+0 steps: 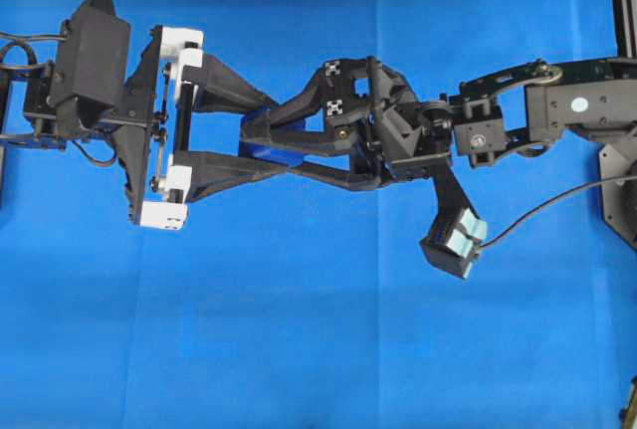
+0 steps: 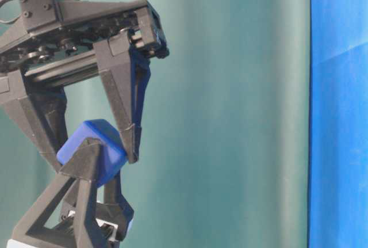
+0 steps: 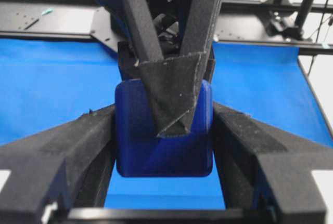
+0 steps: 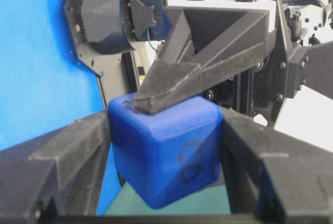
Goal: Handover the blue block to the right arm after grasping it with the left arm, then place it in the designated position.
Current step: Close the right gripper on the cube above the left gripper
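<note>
Above blue cloth: both claws pinch blue block, seemingly crosswise.

The small dark-blue rounded cube sits between the left gripper's two long black fingers, seemingly also between the right gripper's, above the blue cloth.

Item count: one blue block. Two robot arms: one left arm and one right arm. Two grippers: one left gripper and one right gripper. Each gripper carries two long black fingers, four fingers in total. One blue cloth covers the surface. One teal backdrop stands at the far side.
</note>
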